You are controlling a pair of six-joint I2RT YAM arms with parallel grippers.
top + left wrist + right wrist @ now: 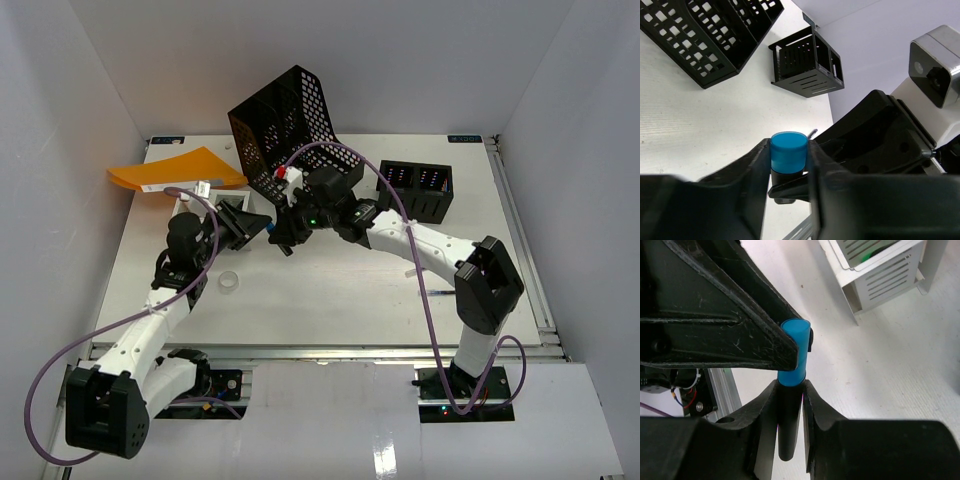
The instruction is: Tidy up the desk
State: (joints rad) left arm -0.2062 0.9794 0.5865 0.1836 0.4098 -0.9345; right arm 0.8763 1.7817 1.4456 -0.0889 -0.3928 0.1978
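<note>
A marker with a black barrel [788,425] and a blue cap [795,352] is between both grippers above the middle of the white desk [330,300]. My left gripper [788,157] is opening around the blue cap [788,150]. My right gripper [789,390] is shut on the black barrel just below the cap. Cap and barrel look joined. In the top view the left gripper [252,226] and the right gripper [284,238] meet tip to tip, with a bit of the blue cap [271,228] showing between them.
A black mesh file rack [285,125] stands tilted at the back. A small black organizer [418,188] sits back right. An orange folder [178,170] and a white organizer [885,270] are at back left. A clear ring [229,283] lies near the left arm.
</note>
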